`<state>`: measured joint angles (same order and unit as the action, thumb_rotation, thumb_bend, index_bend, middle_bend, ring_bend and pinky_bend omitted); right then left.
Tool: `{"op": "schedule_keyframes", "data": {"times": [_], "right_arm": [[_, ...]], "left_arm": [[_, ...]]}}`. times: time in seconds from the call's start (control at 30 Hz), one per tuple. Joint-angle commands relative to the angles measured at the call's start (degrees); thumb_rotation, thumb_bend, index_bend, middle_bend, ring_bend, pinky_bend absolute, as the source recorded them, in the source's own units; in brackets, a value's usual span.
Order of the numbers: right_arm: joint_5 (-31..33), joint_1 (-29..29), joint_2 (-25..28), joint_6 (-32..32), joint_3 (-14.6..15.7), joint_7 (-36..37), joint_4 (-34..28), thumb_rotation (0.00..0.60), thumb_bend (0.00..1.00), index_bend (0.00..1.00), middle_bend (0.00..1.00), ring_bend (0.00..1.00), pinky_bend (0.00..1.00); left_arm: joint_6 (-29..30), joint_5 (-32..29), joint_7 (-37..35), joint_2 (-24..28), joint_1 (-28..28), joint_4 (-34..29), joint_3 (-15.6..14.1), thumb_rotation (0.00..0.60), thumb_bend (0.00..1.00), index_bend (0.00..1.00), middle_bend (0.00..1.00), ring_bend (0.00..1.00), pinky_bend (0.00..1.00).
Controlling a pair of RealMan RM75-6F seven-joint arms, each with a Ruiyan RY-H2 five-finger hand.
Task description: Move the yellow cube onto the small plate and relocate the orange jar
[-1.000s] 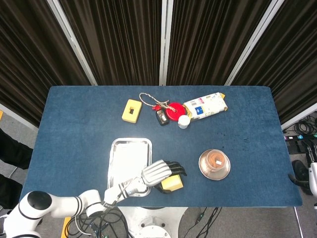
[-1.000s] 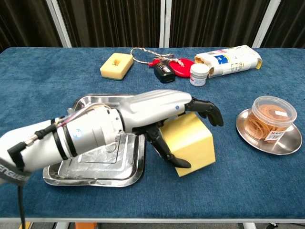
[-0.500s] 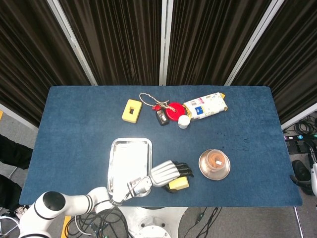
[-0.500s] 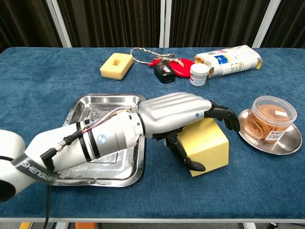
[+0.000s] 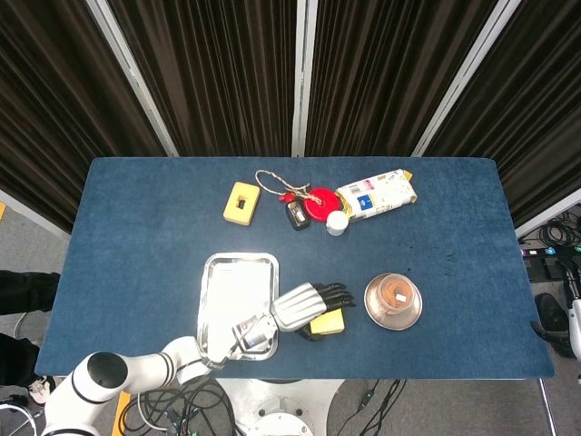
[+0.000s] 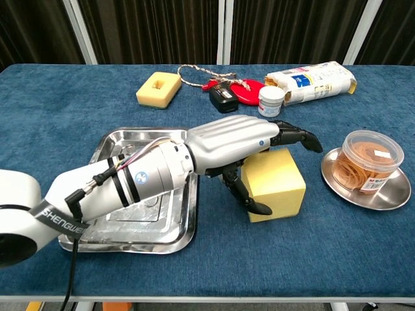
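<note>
cube (image 6: 275, 183): yellow block near the table's front edge, between the tray and the plate, resting on the cloth; not yet on the plate.
tray (image 6: 117, 139): steel, left of the cube; the left forearm lies across it.
left hand (image 6: 230, 139): draped over the cube's top from the tray side, dark fingers (image 6: 298, 136) reaching past its far top edge, thumb down the near left face. It looks a loose clasp more than a firm one; I can't tell if the cube is truly pinched.
plate (image 6: 392, 194): small steel dish to the right of the cube, toward the table's right end, a clear gap between them.
jar (image 6: 371, 159): orange, standing on the plate, filling most of it.
key relation: the plate lies rightward, beyond the fingertips, and is occupied.
right hand: at the right edge of view, off the table; the left is plainly nearer.
</note>
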<state>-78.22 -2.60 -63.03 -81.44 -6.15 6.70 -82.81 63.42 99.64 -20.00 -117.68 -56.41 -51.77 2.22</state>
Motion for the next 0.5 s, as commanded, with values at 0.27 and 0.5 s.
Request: {"op": "schedule_keyframes", "data": {"times": [0.27, 0.5], "right_arm": [[-0.46, 0.03, 0.44, -0.39, -0.08, -0.36, -0.79, 0.600, 0.07, 0.00, 0.00, 0.00, 0.00], [-1.51, -1.14, 1.02, 0.94, 0.35, -3.34, -2.74, 0.600, 0.07, 0.00, 0.00, 0.00, 0.00]], "left_arm": [[3.35, 0.34, 1.95, 3.19, 1.02, -2.91, -0.50, 0.600, 0.03, 0.14, 0.09, 0.07, 0.34], [3.62, -2.98, 11.45, 19.25, 5.80, -18.95, -1.58, 0.600, 0.02, 0.14, 0.09, 0.05, 0.32]]}}
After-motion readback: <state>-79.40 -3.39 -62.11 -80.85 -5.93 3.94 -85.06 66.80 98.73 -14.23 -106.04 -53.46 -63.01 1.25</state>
